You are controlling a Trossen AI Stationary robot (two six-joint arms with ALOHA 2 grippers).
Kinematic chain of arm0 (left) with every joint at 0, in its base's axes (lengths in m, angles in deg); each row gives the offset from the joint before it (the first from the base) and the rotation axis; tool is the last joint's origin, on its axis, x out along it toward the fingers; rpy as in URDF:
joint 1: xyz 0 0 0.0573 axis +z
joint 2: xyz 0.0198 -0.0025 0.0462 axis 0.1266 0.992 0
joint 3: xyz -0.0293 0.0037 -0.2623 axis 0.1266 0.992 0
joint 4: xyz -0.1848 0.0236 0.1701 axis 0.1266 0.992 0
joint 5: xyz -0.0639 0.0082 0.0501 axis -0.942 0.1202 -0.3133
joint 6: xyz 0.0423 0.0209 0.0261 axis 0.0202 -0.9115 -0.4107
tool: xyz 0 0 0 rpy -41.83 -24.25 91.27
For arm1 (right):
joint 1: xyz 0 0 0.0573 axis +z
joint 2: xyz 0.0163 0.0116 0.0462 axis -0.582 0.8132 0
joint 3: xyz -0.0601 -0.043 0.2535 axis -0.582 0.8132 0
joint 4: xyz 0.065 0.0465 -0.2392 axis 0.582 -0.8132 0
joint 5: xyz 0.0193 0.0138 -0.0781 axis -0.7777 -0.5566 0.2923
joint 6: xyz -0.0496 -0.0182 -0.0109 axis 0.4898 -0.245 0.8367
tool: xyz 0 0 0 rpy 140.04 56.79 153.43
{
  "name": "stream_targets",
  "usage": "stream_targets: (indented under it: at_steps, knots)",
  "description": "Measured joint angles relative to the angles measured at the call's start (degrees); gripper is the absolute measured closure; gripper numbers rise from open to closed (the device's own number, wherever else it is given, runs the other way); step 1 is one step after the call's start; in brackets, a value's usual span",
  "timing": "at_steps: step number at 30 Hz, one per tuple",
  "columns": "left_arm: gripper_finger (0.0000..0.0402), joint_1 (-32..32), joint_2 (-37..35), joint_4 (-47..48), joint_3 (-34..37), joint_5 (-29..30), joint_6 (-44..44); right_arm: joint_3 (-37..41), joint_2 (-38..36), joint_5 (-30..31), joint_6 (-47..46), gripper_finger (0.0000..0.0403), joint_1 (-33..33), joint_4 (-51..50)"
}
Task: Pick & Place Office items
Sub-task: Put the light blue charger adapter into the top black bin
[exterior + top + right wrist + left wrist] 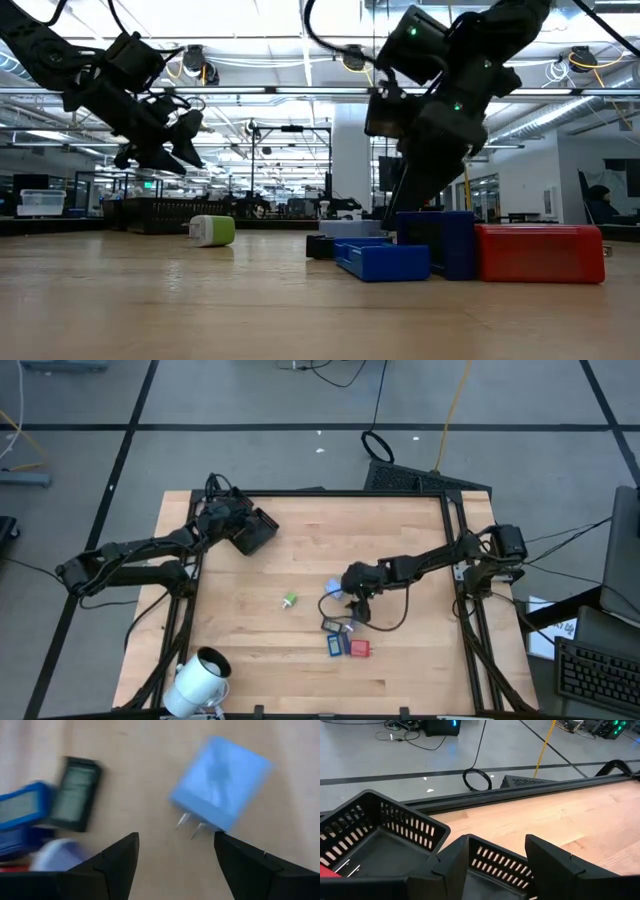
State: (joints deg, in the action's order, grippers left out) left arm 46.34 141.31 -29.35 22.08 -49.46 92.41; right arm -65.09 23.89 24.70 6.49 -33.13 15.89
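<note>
1. The left pincer (262,532) is raised at the far left of the tabletop (400,550), over a black tray (250,532) with slotted walls; its fingers (555,865) stand apart with nothing between them.
2. A small red item (327,871) lies in a tray compartment, seen at the edge of the left wrist view.
3. The right pincer (352,592) hangs over the centre of the tabletop, fingers (120,855) spread and empty, pointing down at a light blue plug adapter (220,782) with 2 metal prongs, which lies flat on the wood.
4. Near the adapter lie a dark rectangular item (75,794) and a blue rectangular item (20,805), touching along 1 edge.
5. Nearer the front edge, a blue block (337,646) and a red block (359,648) sit side by side; in the low view they appear touching.
6. A green-and-white piece (290,600) lies alone on the wood, left of the cluster and well apart from it.
7. A large white cylinder (200,678) lies at the near left corner.
</note>
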Motion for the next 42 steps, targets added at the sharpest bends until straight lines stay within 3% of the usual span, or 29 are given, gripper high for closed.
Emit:
stream_targets:
  at_steps: [6,17,20,26,33,42]
  knots:
    - [0.0222,0.0,0.0,-0.01,0.0,-0.01,0.06,0.0,0.0,8.6,2.4,0.0149,-1.33,1.19]
    - [0.0236,0.0,0.0,0.16,0.0,-0.02,0.61,0.0,0.0,8.75,3.35,0.0146,0.01,7.81]
    - [0.0228,0.0,0.0,0.16,0.0,-0.02,0.64,0.0,0.0,9.17,5.09,0.0131,1.06,9.88]
    - [0.0208,-0.04,0.0,0.16,0.0,-0.04,1.93,-0.03,2.49,16.28,6.38,0.0085,2.17,10.53]
    - [0.0193,-0.62,0.0,0.19,0.0,0.04,1.52,-0.02,6.27,11.88,6.02,0.006,2.06,10.92]
    - [0.0209,-0.59,0.0,0.18,0.0,0.11,1.42,-0.07,6.38,9.94,6.37,0.0083,1.36,10.31]
